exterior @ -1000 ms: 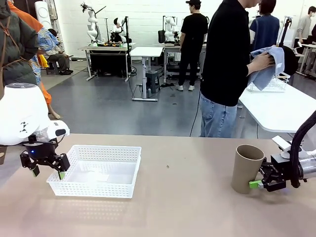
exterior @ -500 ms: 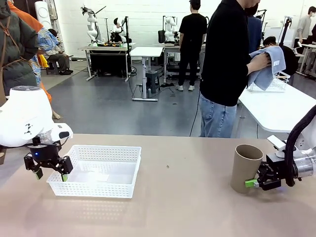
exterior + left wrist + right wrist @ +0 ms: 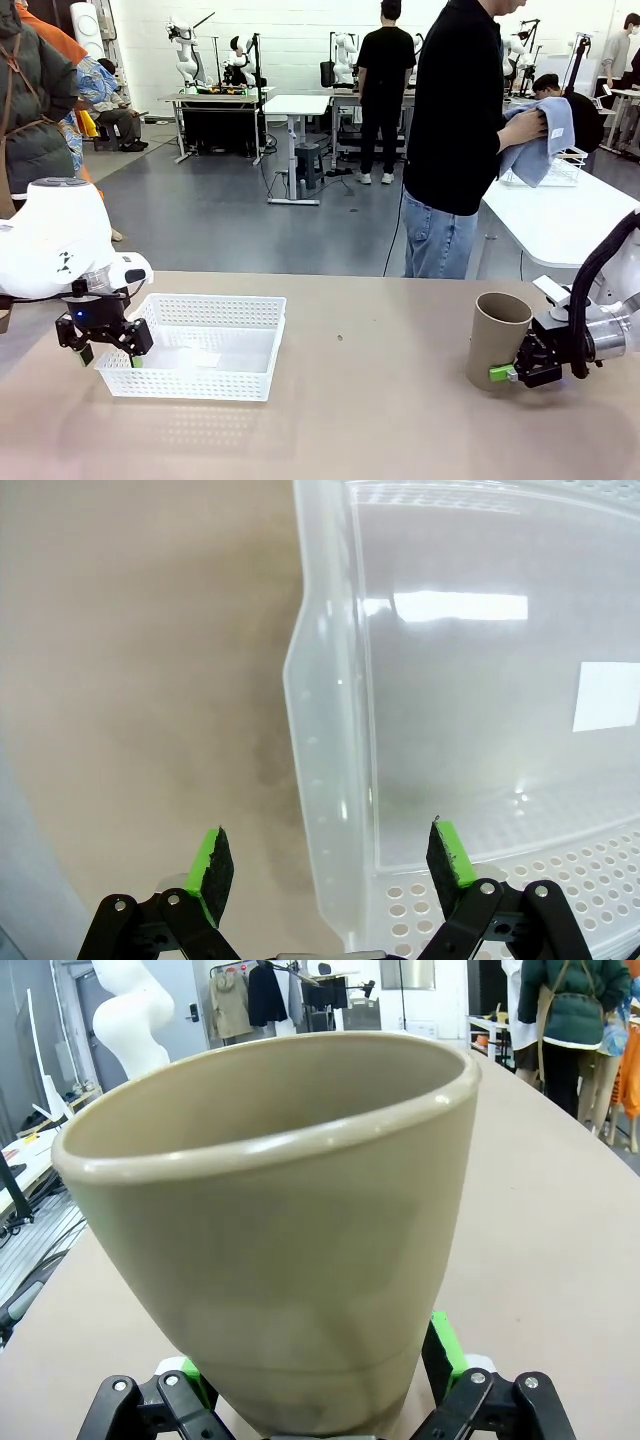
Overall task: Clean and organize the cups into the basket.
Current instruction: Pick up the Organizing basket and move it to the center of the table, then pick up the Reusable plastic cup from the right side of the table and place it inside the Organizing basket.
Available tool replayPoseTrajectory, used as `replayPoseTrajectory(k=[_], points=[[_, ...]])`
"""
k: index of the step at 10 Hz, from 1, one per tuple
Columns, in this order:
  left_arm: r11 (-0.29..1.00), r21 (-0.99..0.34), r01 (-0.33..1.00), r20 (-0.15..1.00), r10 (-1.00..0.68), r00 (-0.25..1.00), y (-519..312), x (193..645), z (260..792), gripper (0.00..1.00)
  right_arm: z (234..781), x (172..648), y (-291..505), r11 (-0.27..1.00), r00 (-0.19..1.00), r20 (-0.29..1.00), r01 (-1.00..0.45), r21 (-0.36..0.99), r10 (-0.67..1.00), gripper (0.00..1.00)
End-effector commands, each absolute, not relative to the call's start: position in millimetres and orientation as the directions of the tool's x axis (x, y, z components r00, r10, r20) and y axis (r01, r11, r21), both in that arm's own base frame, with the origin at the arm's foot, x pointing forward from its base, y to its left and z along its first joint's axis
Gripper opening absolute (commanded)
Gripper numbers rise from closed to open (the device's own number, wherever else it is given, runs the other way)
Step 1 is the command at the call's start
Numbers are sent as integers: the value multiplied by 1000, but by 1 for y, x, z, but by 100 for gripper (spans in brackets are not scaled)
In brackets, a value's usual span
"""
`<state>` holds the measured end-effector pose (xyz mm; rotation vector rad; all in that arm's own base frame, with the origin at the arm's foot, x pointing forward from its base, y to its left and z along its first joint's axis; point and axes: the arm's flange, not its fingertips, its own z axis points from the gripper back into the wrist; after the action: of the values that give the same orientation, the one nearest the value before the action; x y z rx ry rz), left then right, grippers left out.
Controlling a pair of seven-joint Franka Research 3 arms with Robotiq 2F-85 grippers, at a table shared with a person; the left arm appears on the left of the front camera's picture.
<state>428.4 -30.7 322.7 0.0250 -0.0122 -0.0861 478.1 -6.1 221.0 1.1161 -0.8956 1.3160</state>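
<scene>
Bright, even overhead light. Lamp glare in white plastic lattice basket (image 3: 460, 605); soft shadows on beige desk (image 3: 380, 400); tan-brown tapered cup (image 3: 290, 1210) bulges, wide-angle distortion.

A tan-brown matte cup (image 3: 497, 340) stands upright, mouth up, at the right, possibly leaning slightly. The shallow white basket (image 3: 185, 377) with perforated sides sits flat at the left, well apart from it.

Left gripper (image 3: 330, 865) points down, jaws parted wide. Right gripper (image 3: 503, 373) lies level, pads clamped low on the tan cup (image 3: 497, 340).
</scene>
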Motion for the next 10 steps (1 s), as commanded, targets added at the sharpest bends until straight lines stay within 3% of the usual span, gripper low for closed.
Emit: replayPoseTrajectory(k=[1, 2, 3, 4, 5, 6, 7, 8, 9, 10], points=[[992, -39, 120, -13, -121, 993, -29, 431, 328, 42, 219, 483, -3, -114, 62, 961, -989, 95, 270, 40], [991, -48, 126, -27, -128, 991, -29, 429, 330, 42, 219, 482, -3, -110, 63, 961, -989, 95, 270, 40], [991, -52, 124, -29, -125, 992, -28, 428, 332, 0, 219, 482, -4, -108, 66, 960, -989, 98, 270, 0], [991, -60, 119, -34, -122, 992, -26, 428, 333, 0, 219, 482, -4, -107, 69, 960, -989, 101, 273, 35], [991, -60, 119, -35, -121, 992, -26, 428, 334, 0, 219, 482, -5, -104, 72, 958, -989, 104, 276, 0], [991, -60, 117, -36, -119, 992, -27, 428, 335, 17, 219, 482, -5, -102, 75, 958, -989, 106, 277, 0], [991, -60, 115, -33, -118, 993, -28, 427, 336, 8, 219, 482, -6, -99, 76, 958, -989, 107, 278, 0], [992, -61, 113, -33, -116, 993, -29, 427, 337, 0, 219, 482, -6, -99, 76, 957, -989, 108, 281, 20], [992, -60, 110, -31, -112, 993, -29, 427, 338, 0, 219, 483, -7, -98, 77, 956, -989, 108, 283, 20], [993, -57, 108, -29, -110, 994, -28, 427, 339, 0, 218, 483, -7, -95, 79, 955, -989, 111, 285, 0]])
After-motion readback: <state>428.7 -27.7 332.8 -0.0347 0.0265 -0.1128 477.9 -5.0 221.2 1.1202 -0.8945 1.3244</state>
